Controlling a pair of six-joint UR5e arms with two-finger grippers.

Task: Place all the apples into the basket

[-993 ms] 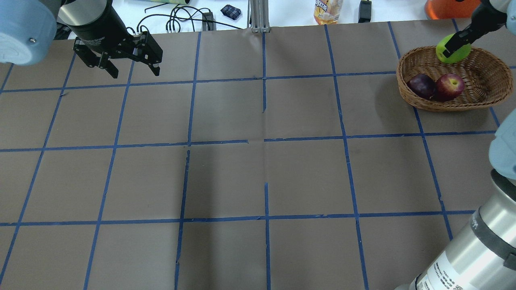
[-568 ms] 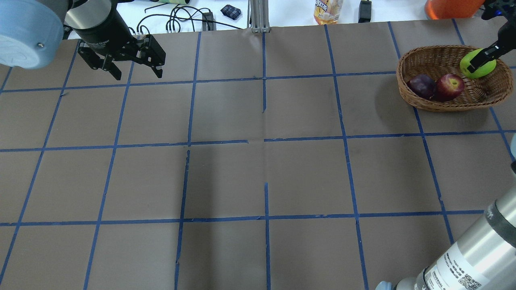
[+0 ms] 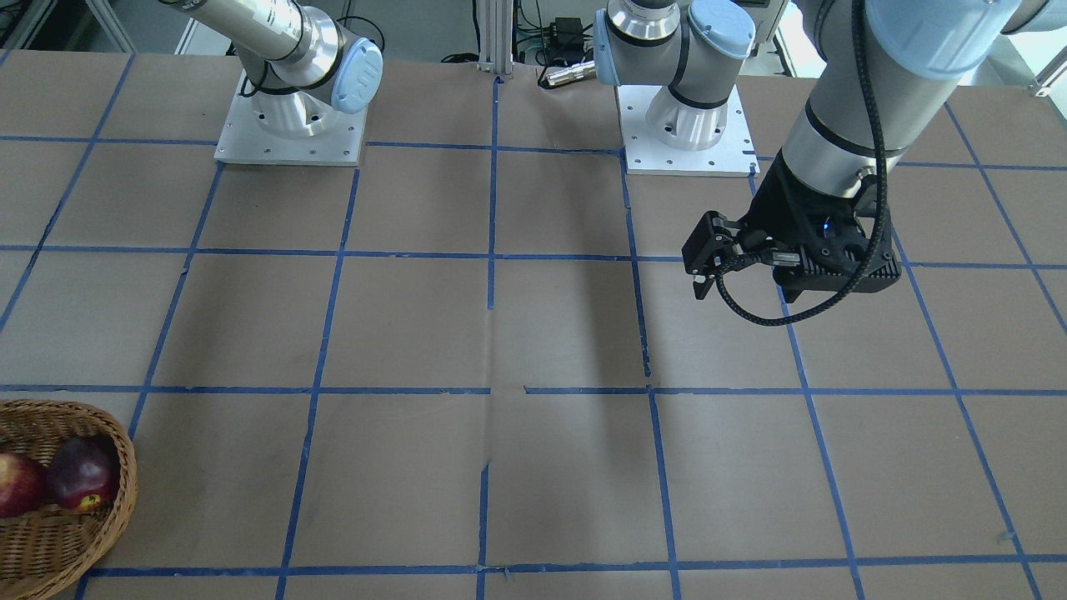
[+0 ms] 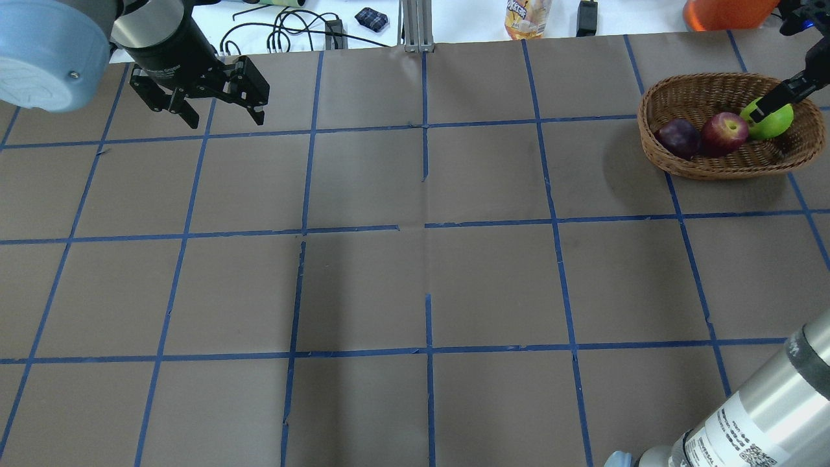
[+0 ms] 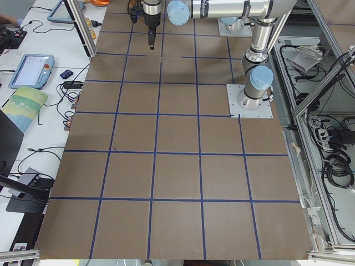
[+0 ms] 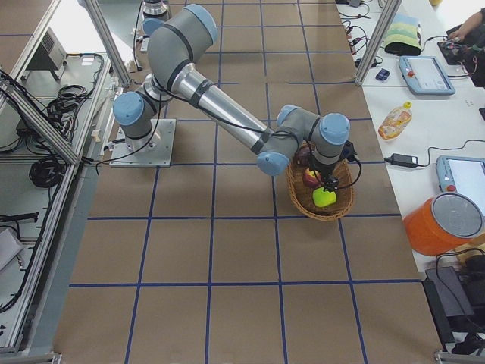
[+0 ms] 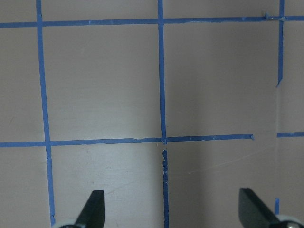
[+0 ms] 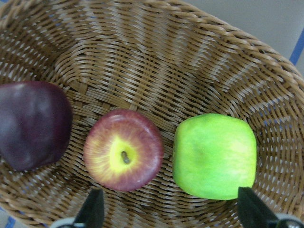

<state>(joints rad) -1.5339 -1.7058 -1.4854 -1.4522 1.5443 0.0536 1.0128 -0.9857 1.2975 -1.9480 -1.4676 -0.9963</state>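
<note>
Evidently the last fruit has been delivered. The green apple [image 8: 214, 156] now lies on the woven floor of the basket [image 8: 156, 61], close beside the red apple [image 8: 123, 149], whose stem cavity faces up. The maroon apple [image 8: 33, 123] sits at the other side of the red one. A second ago the green apple was held high over the basket's far rim. Shortly after, it had been carried across toward the basket's right side. It is now lower, down among the other two.

The right gripper [image 8: 169, 191] is directly above the basket with its fingers spread wide. In the wrist view one finger stands by the green apple's outer edge and the other well clear of it, below the red apple, so nothing is clamped. My judgement is that the apple has been released and rests under its own weight.

The left gripper [image 4: 224, 120] hangs over the table [image 4: 415, 272] at the far left, fingers wide apart and holding nothing. It has shifted only slightly over the past second.

All three apples are accounted for inside the basket, and no apple shows on the table. The placing work appears complete. What remains, in my assessment, is for the right arm to lift out without nudging the fruit or catching the rim.
</note>
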